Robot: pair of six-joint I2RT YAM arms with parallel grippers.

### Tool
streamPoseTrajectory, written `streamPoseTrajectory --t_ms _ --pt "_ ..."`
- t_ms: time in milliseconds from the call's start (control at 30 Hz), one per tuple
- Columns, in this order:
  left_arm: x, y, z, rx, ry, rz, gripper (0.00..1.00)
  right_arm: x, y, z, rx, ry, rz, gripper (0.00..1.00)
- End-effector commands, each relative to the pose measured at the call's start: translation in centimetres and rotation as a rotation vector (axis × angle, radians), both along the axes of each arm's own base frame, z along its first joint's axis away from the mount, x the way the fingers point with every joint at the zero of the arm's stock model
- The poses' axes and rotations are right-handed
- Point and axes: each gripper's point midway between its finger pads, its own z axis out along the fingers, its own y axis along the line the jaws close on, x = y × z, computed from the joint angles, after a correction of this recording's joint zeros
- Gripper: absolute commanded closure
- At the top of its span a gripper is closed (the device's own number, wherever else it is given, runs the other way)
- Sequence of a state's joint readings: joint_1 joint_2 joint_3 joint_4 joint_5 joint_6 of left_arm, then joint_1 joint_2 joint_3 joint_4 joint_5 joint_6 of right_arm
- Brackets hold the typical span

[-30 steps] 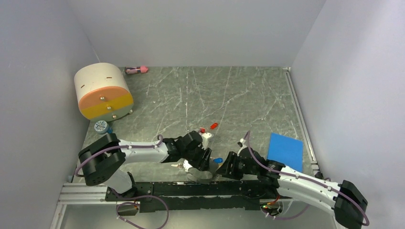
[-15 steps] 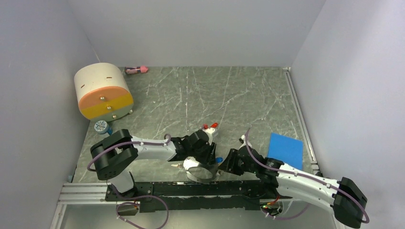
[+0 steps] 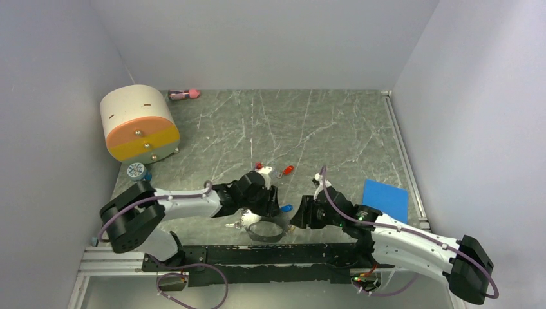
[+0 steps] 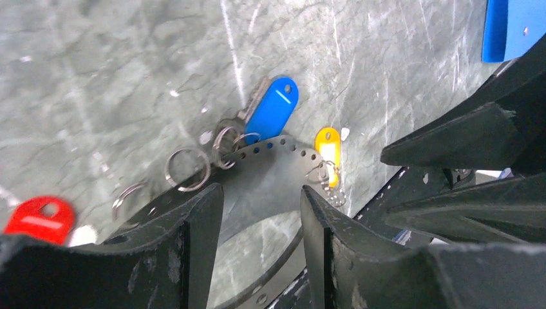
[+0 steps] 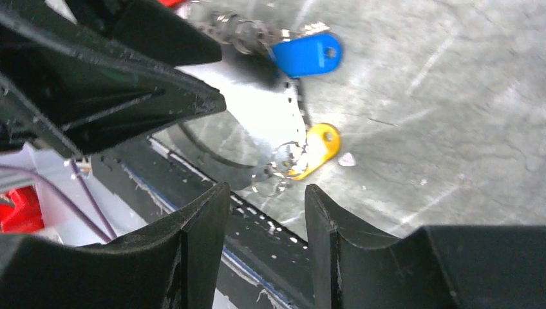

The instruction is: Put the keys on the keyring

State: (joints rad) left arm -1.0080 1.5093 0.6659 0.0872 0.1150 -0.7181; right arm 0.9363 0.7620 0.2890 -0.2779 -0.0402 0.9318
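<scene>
Both arms reach low over the table [image 3: 309, 122]. The left gripper [image 4: 261, 193] and right gripper [image 5: 265, 190] stand with jaws parted, holding nothing. The keyring [image 4: 270, 170] lies between them, straight ahead of the left gripper, seemingly the nearer. A red key [image 4: 38, 217] lies apart from it.

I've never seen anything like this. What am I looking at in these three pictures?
Two robot arms are bolted to a table. One picture looks down from above; the other two come from a camera on each wrist, so the black prongs are that arm's own fingers. The left end effector and right end effector stand open by the metal keyring, gripping nothing visible. Near it are a blue tag, yellow tag and red tag. Farther off sit a small chest of drawers and a blue pad.
</scene>
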Motion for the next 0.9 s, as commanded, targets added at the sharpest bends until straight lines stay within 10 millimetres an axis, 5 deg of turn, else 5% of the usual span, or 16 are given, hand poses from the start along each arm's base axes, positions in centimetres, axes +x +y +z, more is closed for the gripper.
streamPoseTrajectory --t_ms 0,300,467,667,867 --pt "0.7 2.0 2.2 -0.034 -0.032 0.038 0.46 0.4 2.2 3.9 0.063 -0.118 0.149 0.5" --pt "1.6 9.0 3.9 -0.09 -0.038 0.211 0.35 -1.7 5.5 4.4 0.098 -0.089 0.329 0.48" --pt "1.7 12.4 4.6 -0.118 -0.04 0.321 0.26 -3.8 7.0 2.8 0.05 -0.014 0.394 0.47" --pt "1.6 14.4 4.8 -0.12 -0.049 0.379 0.23 -5.9 7.9 0.5 -0.023 0.074 0.407 0.43" --pt "1.8 14.5 5.1 -0.091 -0.054 0.364 0.23 -5.9 7.6 -1.5 -0.109 0.122 0.368 0.41"
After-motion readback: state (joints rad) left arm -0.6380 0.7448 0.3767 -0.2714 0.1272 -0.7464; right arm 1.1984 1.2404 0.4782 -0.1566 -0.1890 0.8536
